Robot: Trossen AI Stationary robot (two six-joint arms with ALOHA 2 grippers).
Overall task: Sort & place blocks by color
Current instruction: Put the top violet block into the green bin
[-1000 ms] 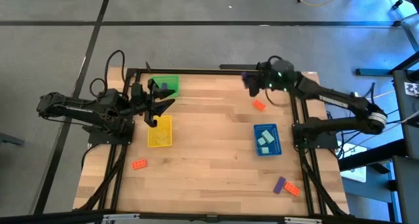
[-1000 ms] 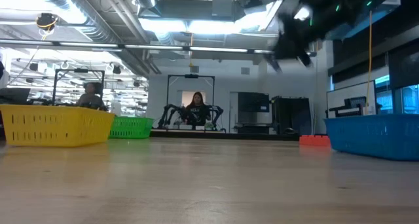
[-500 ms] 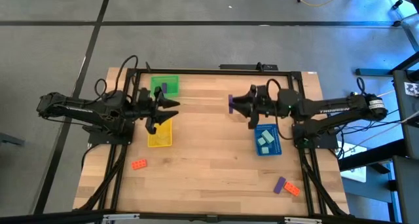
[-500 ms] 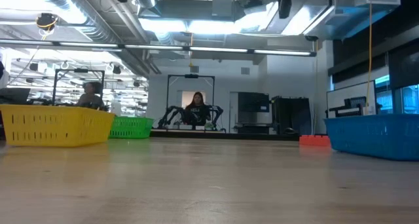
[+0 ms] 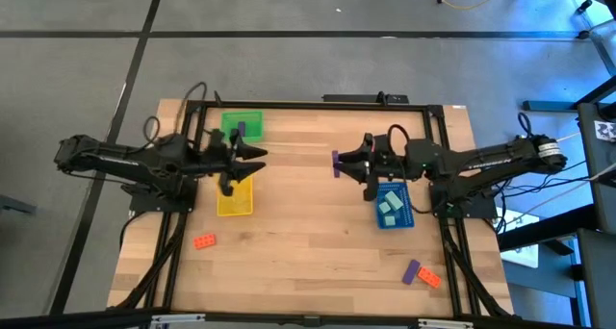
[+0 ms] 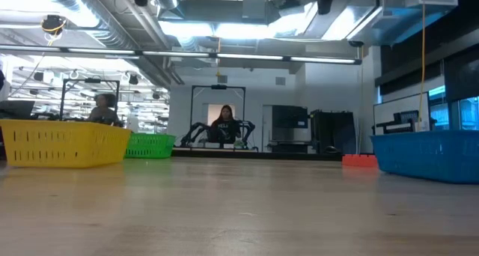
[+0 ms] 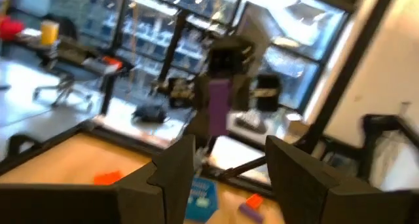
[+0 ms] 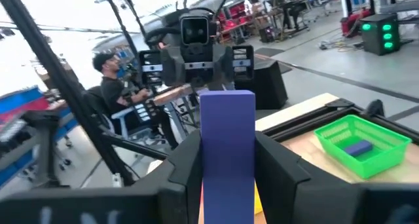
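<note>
Right gripper (image 5: 339,162) raised above the table, a little toward the middle from the blue tray (image 5: 377,214), fingers pinched on an upright purple block (image 5: 336,159) — clear in the right wrist view, block (image 8: 226,135) clamped between the two dark fingers.

Left gripper (image 5: 252,159) also lifted, just above the yellow tray (image 5: 234,202) on its inner side, fingers spread and holding nothing; facing the right gripper across the middle of the table.

Relative to the blue tray: light teal blocks (image 5: 391,206) inside it; a purple block (image 5: 411,270) and an orange-red block (image 5: 429,279) touching each other near the table's front edge, below the tray; green tray (image 5: 252,116) far across toward the left arm, holding another purple block (image 5: 241,130); a lone orange-red block (image 5: 204,240) on bare wood below the yellow tray.

Low view — one orange-red block (image 6: 359,160) just beside the blue tray's (image 6: 430,155) wall; a person seated (image 6: 225,126) in the room behind.
</note>
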